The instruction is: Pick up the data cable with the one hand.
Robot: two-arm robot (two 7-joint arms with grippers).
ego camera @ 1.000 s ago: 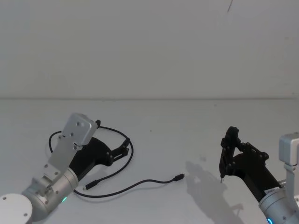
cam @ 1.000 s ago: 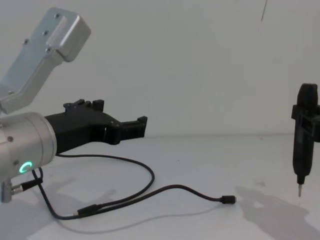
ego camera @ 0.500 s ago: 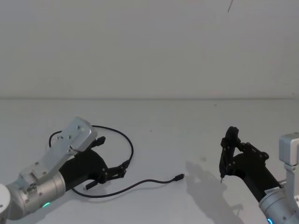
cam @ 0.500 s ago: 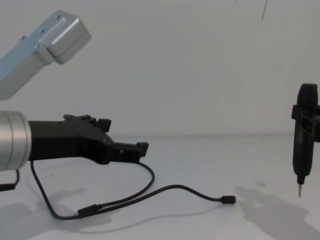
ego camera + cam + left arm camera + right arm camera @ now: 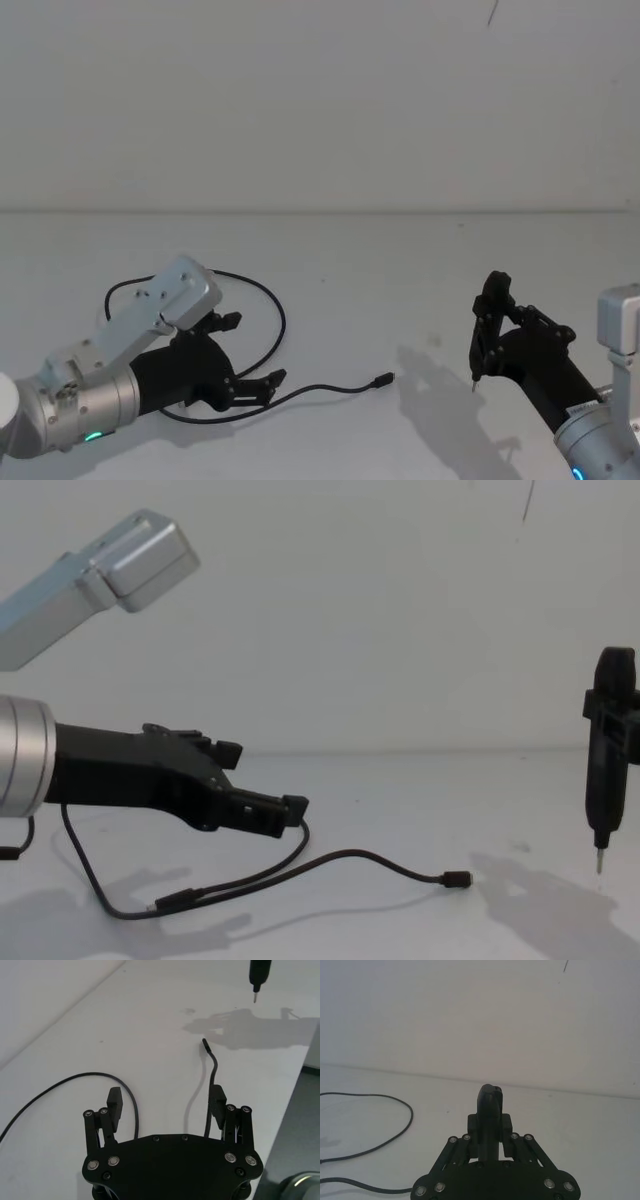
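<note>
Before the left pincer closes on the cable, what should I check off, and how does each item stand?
1. The left pincer is open: ok.
2. A strand of the cable lies between its fingers: ok.
3. Fingers low enough to catch the strand: cannot tell.
4. The cable lies loose on the table, unsnagged: ok.
5. The right pincer, shut on its tool, sits clear of the cable: ok.
</note>
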